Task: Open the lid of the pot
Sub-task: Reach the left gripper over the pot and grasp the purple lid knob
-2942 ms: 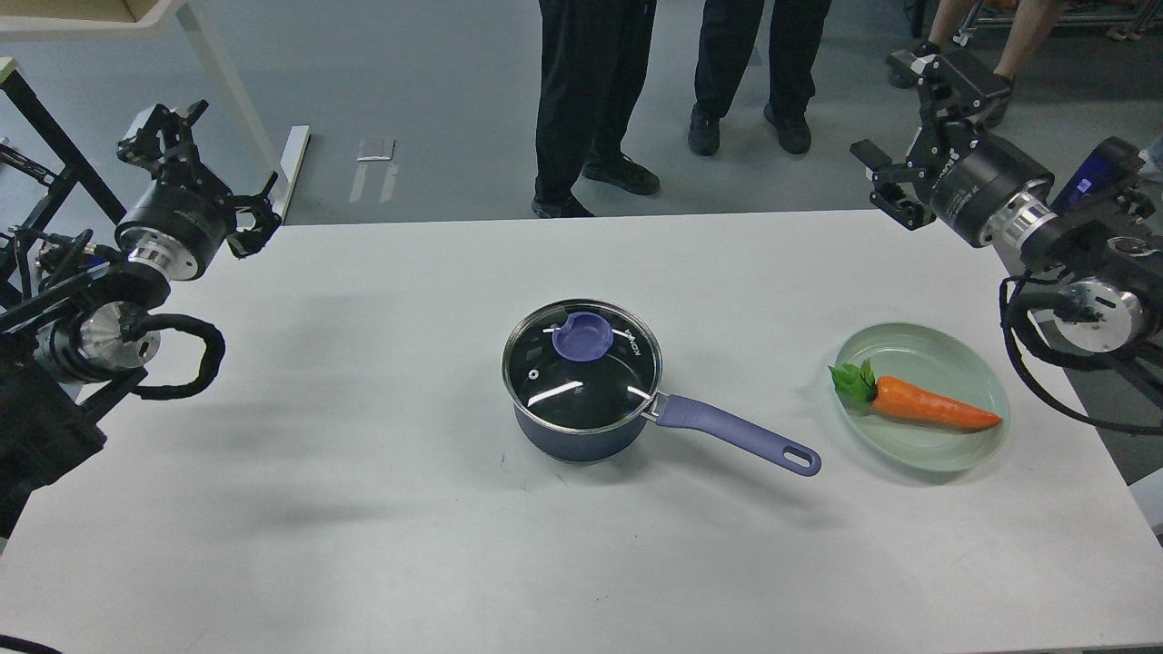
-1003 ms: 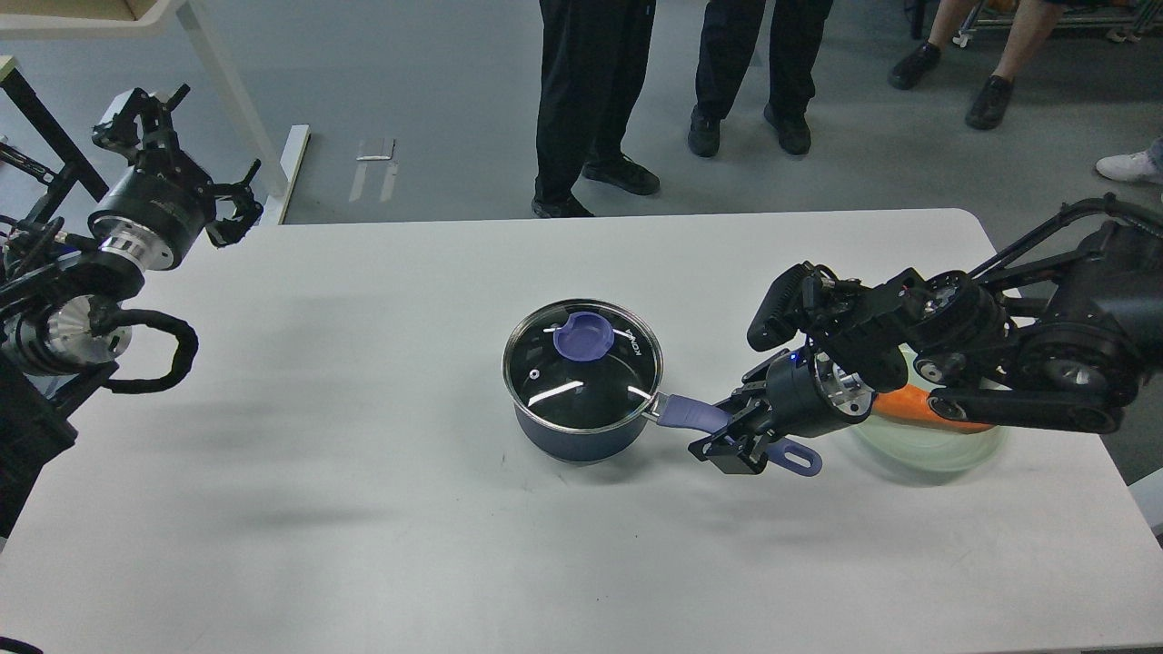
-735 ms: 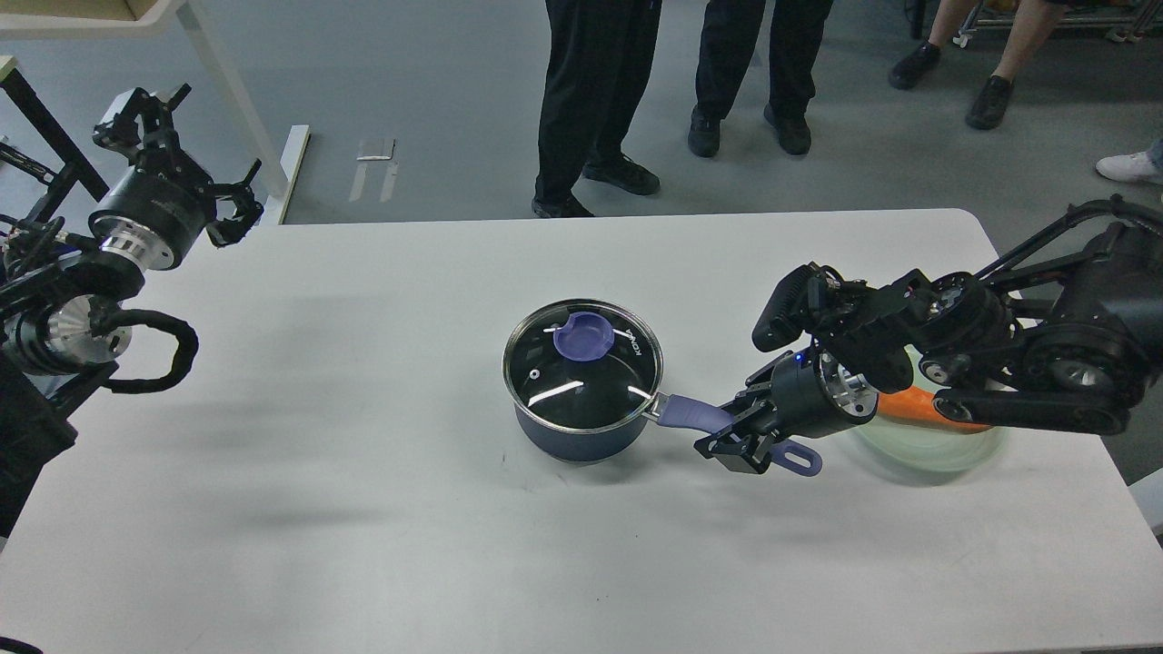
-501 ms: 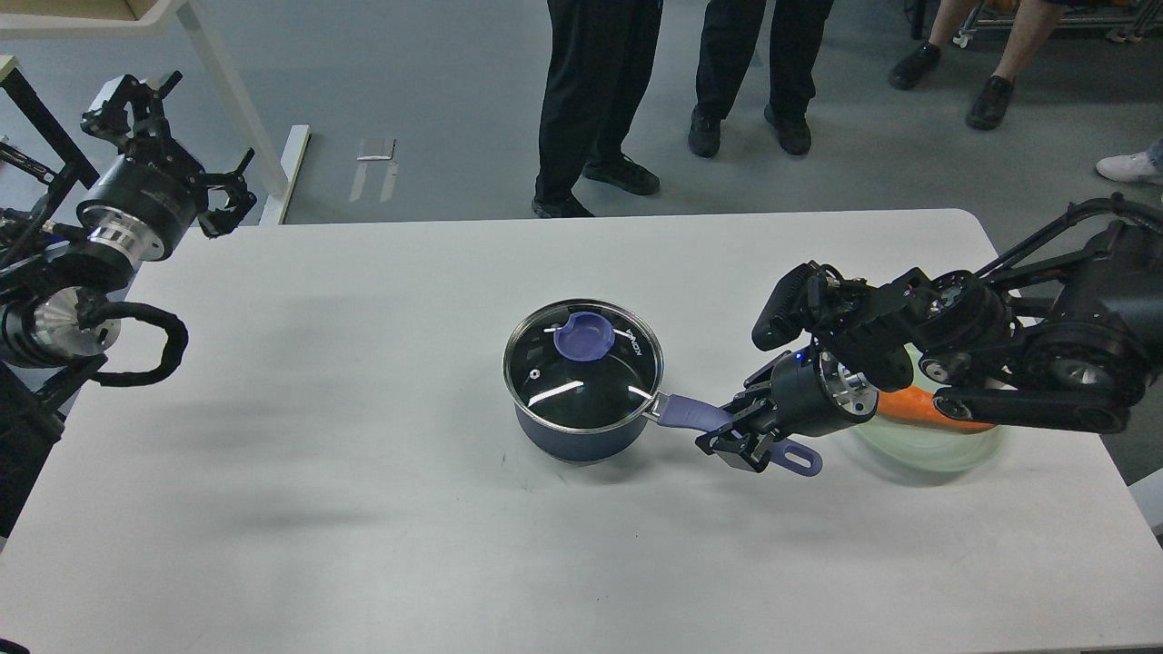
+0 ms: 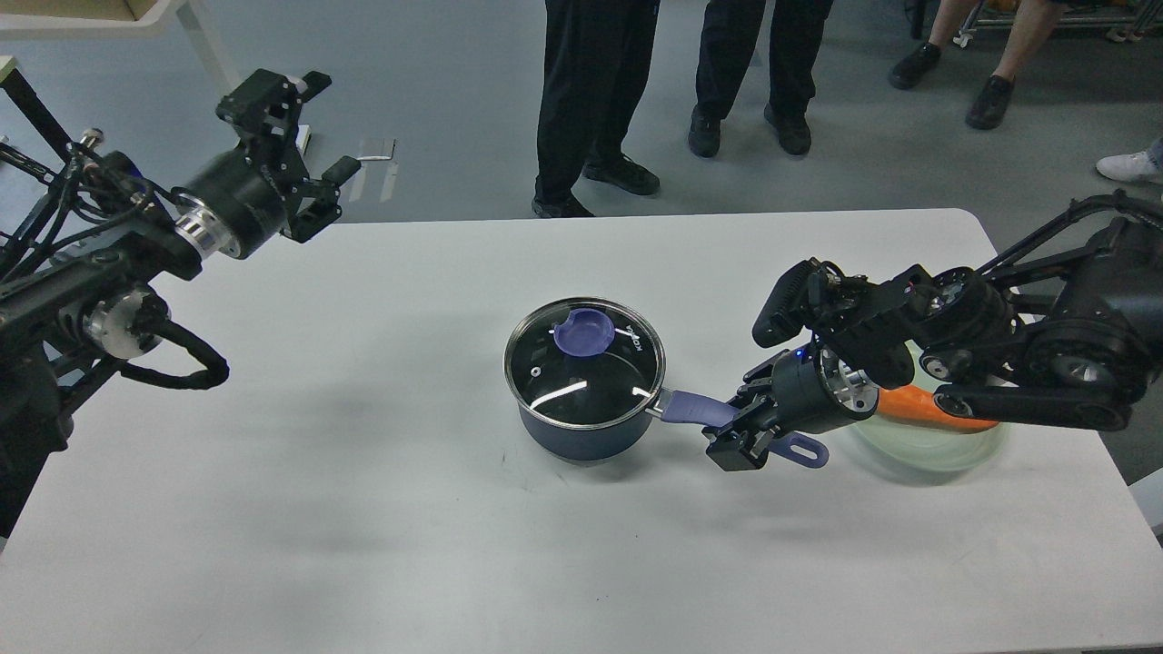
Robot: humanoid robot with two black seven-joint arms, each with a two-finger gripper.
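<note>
A dark blue pot [image 5: 581,431] stands at the middle of the white table, covered by a glass lid [image 5: 581,368] with a purple knob [image 5: 583,331]. Its purple handle [image 5: 695,408] points right. My right gripper [image 5: 740,431] is shut on the pot handle near its outer half. My left gripper [image 5: 300,145] is open and empty, raised above the table's far left edge, well apart from the pot.
A pale green plate [image 5: 945,450] with an orange carrot [image 5: 922,409] lies at the right, partly hidden behind my right arm. Several people stand beyond the table's far edge. A white table leg stands at the far left.
My right arm came down from the far right and closed on the pot handle; the pot has shifted slightly. My left gripper has swung right and toward the table.
</note>
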